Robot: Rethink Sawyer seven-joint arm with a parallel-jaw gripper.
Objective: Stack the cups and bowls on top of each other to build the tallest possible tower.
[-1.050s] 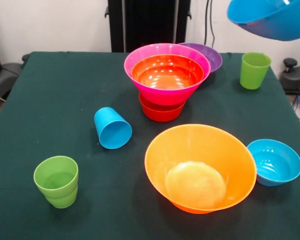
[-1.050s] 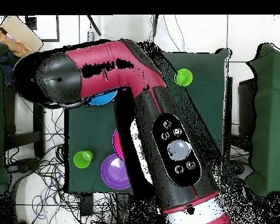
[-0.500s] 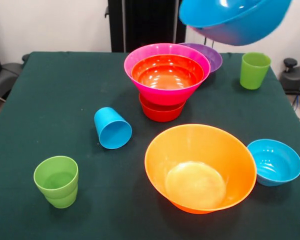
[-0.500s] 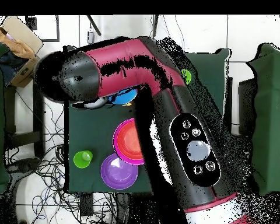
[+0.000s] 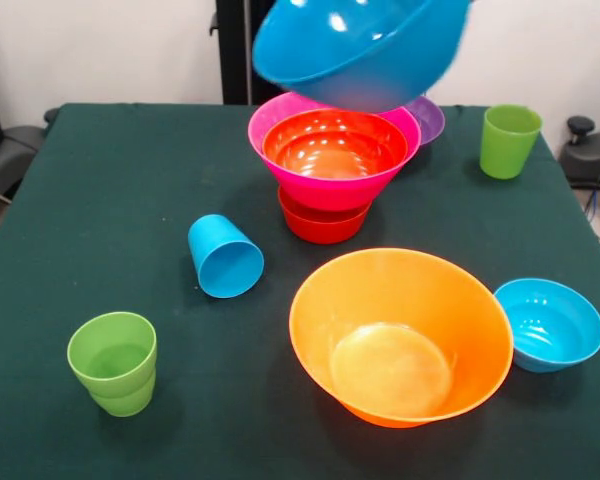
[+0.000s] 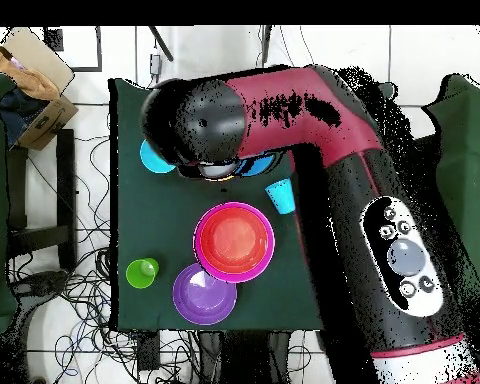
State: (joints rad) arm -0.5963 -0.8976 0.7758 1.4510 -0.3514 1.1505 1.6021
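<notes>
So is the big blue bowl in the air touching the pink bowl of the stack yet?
Cannot tell. In the front view the blue bowl overlaps the pink bowl's far rim, showing neither gap nor contact; overhead, the arm covers it.

Front view sits low and close, angled down across the table (image 5: 100,200) toward the pink bowl (image 5: 332,185). Overhead view looks straight down from high up; both share that pink bowl (image 6: 234,242).

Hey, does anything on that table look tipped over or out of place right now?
Yes. The sky blue cup lies on its side, mouth toward the camera, while both green cups stand upright. A big blue bowl hangs tilted in the air above the pink bowl; what holds it is not visible.
</notes>
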